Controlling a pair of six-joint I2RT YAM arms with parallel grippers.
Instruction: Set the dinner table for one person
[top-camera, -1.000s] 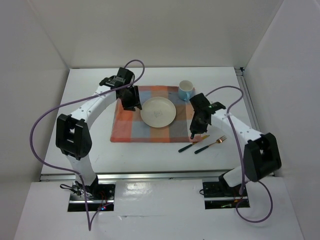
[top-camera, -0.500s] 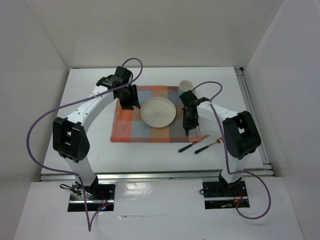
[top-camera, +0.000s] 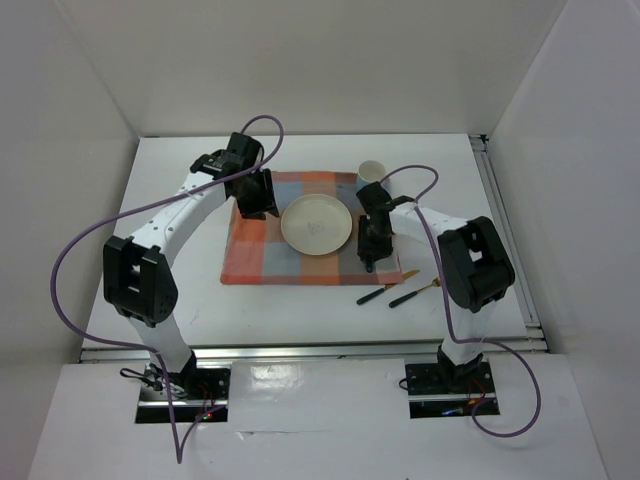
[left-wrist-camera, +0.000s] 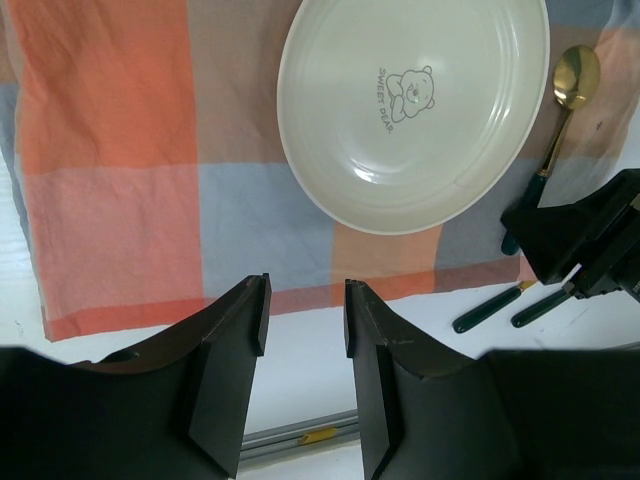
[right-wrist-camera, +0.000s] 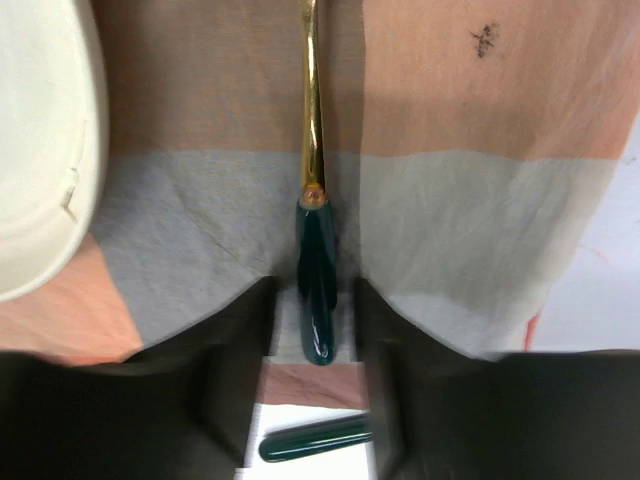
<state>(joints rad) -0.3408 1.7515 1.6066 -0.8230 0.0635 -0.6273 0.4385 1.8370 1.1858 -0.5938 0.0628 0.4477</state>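
Observation:
The white dinner table carries an orange-and-blue checked mat with a cream plate on it. A spoon with a gold bowl and a green handle lies on the mat right of the plate. My right gripper is low over it, and in the right wrist view it is open, with the jaws either side of the handle and a gap on each side. My left gripper is open and empty, above the mat's left part.
A pale blue cup stands at the mat's far right corner. A green-handled knife and a gold fork lie on the table just right of the mat's near corner. A metal rail runs along the near edge.
My right gripper has moved slightly left and down over the mat's right strip beside the plate. The left arm has barely shifted.

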